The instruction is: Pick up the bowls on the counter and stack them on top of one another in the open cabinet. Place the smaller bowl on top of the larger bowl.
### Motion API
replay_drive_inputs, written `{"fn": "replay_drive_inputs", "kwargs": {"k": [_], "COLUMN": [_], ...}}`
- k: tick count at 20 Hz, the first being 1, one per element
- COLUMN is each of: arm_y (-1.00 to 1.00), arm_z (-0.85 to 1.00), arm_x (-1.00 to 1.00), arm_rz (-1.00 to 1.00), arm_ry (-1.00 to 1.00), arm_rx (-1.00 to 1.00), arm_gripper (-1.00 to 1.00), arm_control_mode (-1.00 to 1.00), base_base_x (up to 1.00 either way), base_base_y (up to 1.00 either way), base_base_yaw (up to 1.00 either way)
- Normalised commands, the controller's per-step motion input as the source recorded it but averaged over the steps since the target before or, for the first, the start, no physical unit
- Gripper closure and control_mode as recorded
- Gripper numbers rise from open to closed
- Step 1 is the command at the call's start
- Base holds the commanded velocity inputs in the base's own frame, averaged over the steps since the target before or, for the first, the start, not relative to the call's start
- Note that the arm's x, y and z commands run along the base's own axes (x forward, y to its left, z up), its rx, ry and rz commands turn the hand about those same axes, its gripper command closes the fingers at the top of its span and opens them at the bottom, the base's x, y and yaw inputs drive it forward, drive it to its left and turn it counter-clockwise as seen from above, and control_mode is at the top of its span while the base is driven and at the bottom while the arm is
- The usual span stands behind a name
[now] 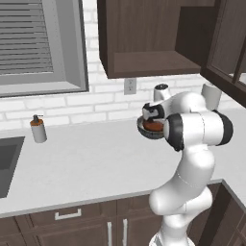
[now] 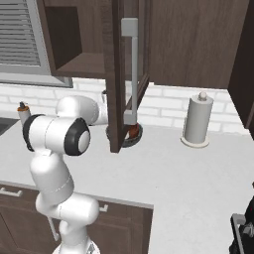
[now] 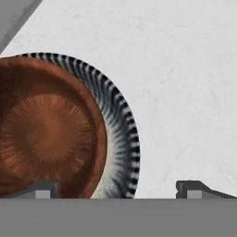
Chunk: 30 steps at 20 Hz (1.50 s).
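The smaller reddish-brown bowl [image 3: 46, 134] sits nested inside the larger grey bowl [image 3: 121, 134], whose pale striped inside shows around it. Both rest on the pale counter [image 3: 185, 83] near the brick wall. My gripper [image 3: 119, 190] hangs open just above them, one fingertip [image 3: 44, 189] over the brown bowl, the other over bare counter, with both bowls' right rims between. From the left base view, the hand [image 1: 151, 115] hovers over the nested bowls [image 1: 153, 127] below the open cabinet [image 1: 149, 62]. The cabinet door [image 2: 116, 74] partly hides the bowls [image 2: 135, 133].
A paper towel roll [image 2: 197, 121] stands on the counter right of the bowls. A soap dispenser [image 1: 37, 129] and a sink [image 1: 7, 163] lie far left. The open door hangs forward over the counter next to my arm.
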Motion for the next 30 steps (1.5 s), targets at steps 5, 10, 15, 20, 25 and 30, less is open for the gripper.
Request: {"fn": "replay_drive_inputs", "kwargs": {"k": [5,10,15,20,25,30], "arm_y": [-0.28,-0.59,-0.23,-0.01,0.0,0.0], "arm_z": [-0.02,0.0,-0.05,-0.14,-0.1,-0.18], "arm_x": [-0.28,0.0,0.0,0.0,0.01,0.0], "arm_rz": [0.14,0.16,0.03,0.0,0.0,0.0], "arm_ry": [0.01,0.0,-0.06,-0.1,-0.09,0.0], "arm_rx": [0.0,0.02,0.07,0.1,0.05,0.0], "arm_gripper": [-1.0,-1.0,-1.0,-1.0,-1.0,-1.0], "arm_control_mode": [-1.0,-1.0,-1.0,-1.0,-1.0,-1.0], "base_base_x": [0.0,0.0,0.0,0.0,0.0,0.0], "base_base_y": [0.0,0.0,0.0,0.0,0.0,0.0], "base_base_yaw": [0.0,0.0,0.0,0.0,0.0,0.0]}}
